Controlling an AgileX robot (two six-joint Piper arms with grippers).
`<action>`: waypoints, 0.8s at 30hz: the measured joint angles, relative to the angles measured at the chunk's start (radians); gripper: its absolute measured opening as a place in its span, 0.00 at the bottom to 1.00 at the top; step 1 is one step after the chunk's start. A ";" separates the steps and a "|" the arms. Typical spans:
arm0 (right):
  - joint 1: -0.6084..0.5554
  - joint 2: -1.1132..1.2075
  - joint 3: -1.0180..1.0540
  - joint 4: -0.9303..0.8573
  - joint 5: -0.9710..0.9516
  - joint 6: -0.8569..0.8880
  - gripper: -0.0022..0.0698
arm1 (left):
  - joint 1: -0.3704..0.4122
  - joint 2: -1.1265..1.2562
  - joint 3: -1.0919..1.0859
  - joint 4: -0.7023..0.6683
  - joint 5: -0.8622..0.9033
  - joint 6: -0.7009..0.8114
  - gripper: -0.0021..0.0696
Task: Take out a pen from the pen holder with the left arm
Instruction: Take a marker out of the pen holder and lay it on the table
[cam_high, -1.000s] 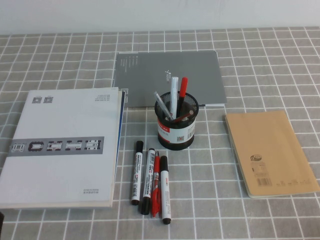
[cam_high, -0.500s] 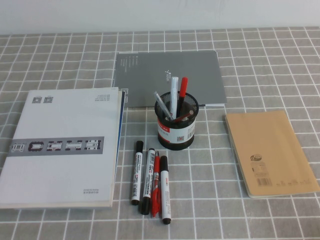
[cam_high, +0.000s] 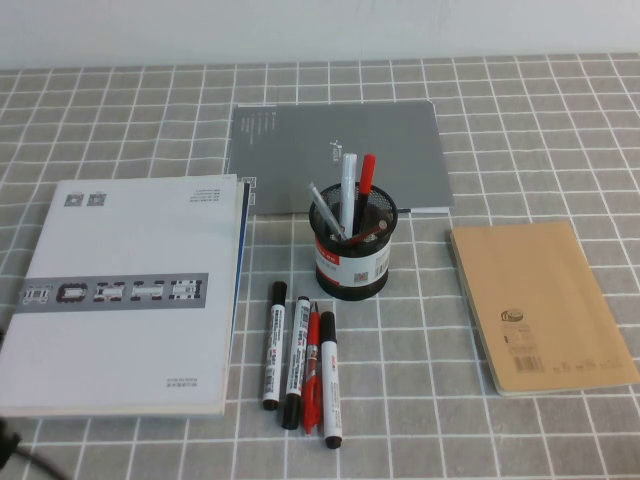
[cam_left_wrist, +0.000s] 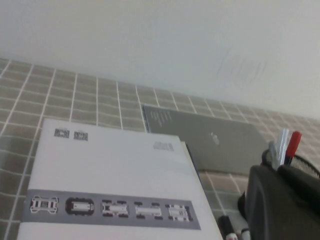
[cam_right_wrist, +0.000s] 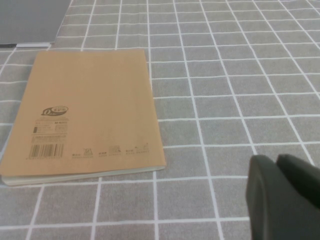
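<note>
The pen holder (cam_high: 350, 255) stands in the middle of the table (cam_high: 520, 130), its pens (cam_high: 348, 190) upright inside. None seems to be lifted yet, so reach, grasp and pull are all left. The left tool (cam_left_wrist: 278, 176), pinched narrow and empty, sits at the near-left corner, close to the white book (cam_high: 130, 290). The right tool (cam_right_wrist: 276, 162) hovers near the tan notebook (cam_right_wrist: 85, 110); its state I cannot tell.

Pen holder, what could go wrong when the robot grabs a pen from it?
The pens stand bunched in the pen holder, so the left claw, shut by the white book, might catch two. The pen holder may tip onto the markers lying beside it. The right claw hangs shut near the brown notebook, out of the way.
</note>
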 joint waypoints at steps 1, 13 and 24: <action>0.000 0.000 0.000 0.000 0.000 0.000 0.01 | 0.000 0.060 -0.026 0.000 0.017 0.021 0.02; 0.000 0.000 0.000 0.000 0.000 0.000 0.01 | -0.100 0.336 -0.189 0.491 -0.049 -0.384 0.02; 0.000 0.000 0.000 0.000 0.000 0.000 0.01 | -0.456 0.511 -0.197 1.134 -0.485 -0.987 0.09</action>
